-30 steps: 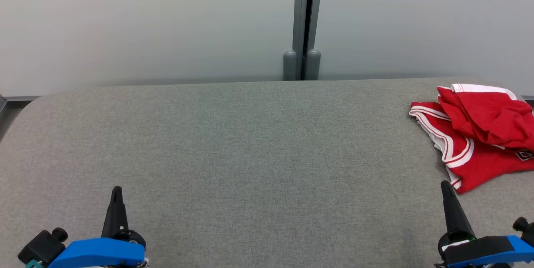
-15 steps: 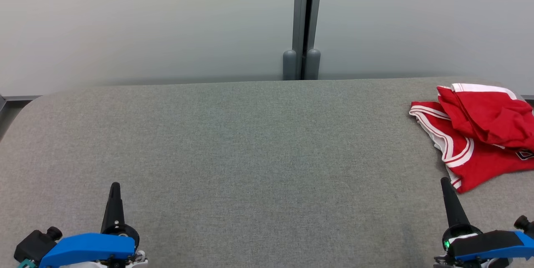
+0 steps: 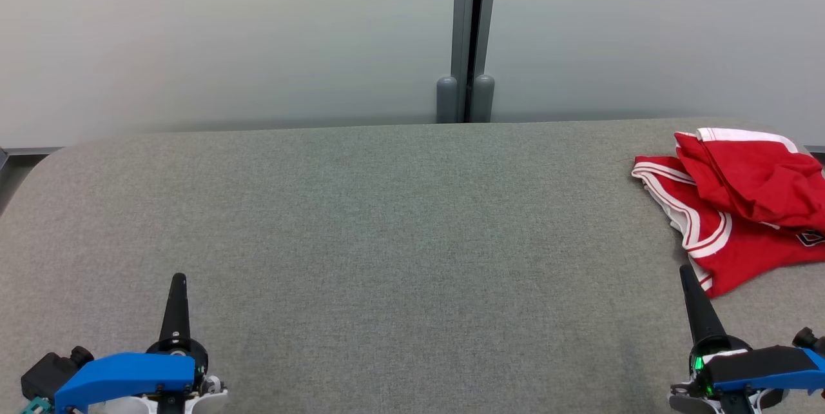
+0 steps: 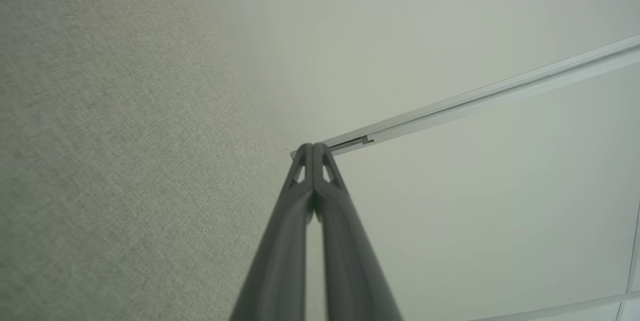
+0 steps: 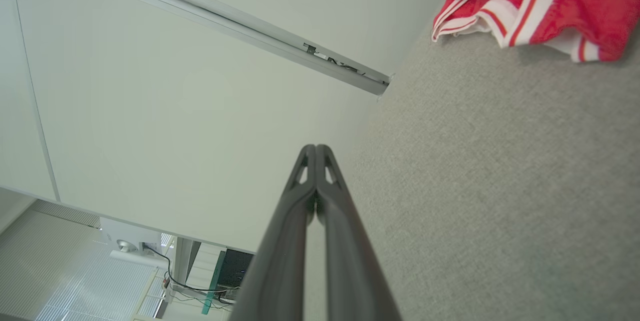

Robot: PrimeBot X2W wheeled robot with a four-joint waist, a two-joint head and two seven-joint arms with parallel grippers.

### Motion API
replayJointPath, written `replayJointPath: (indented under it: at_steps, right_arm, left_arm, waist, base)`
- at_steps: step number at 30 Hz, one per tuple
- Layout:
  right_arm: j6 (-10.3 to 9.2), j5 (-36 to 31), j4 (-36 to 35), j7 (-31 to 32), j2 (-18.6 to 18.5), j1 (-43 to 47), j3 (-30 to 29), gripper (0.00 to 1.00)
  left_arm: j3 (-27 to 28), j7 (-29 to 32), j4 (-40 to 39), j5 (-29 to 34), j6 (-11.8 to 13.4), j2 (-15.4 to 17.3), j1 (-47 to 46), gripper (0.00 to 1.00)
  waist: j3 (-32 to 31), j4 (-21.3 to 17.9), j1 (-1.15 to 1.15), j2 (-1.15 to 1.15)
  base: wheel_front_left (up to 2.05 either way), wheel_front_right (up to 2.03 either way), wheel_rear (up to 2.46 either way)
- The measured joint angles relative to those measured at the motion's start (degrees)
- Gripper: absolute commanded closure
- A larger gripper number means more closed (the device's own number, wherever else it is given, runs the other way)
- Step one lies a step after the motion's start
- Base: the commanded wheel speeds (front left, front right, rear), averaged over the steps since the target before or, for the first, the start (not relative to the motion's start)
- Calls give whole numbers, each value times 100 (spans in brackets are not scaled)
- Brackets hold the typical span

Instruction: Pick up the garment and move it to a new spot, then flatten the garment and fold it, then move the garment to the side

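The left pincer (image 3: 177,280) is sitting at the near left with its two long dark fingers pressed tight together and holding nothing; the left wrist view is showing the same closed tips (image 4: 314,147). The right pincer (image 3: 684,271) is sitting at the near right, also fully closed and empty, as the right wrist view (image 5: 316,147) is confirming.

Over the last second both pincers are creeping slightly: their blue bodies and fingertips are edging a little farther out. The scene behind them is staying put, so the arms are moving, not the camera. Neither pincer is touching cloth.

The red garment with white striped trim (image 3: 741,207) is lying at the far right of the grey fabric-covered tabletop (image 3: 387,220). It is loosely bunched, with one layer thrown over another, and is running past the right edge of the view. It is lying exactly as it was a second ago. The right pincer's tip is pointing near its near-left corner, with bare tabletop between them.

Judging from this, the small drift is changing nothing for the garment. The scene is fitting either a rumpled heap waiting to be lifted or a roughly doubled piece already put aside.

Counting: two pincers, one garment, one tabletop, one grey upright post (image 3: 465,33) and two pale wall panels (image 3: 225,33).
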Motion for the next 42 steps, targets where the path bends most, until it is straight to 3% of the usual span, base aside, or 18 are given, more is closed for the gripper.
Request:
replayJointPath:
  at_steps: [42]
  right_arm:
    - [0,1907,229,419,1,-341,-97,100]
  left_arm:
    - [147,486,23,-1982,-40,0,-278,100]
  waist:
    - [27,-20,-1,0]
  base:
    - [0,0,0]
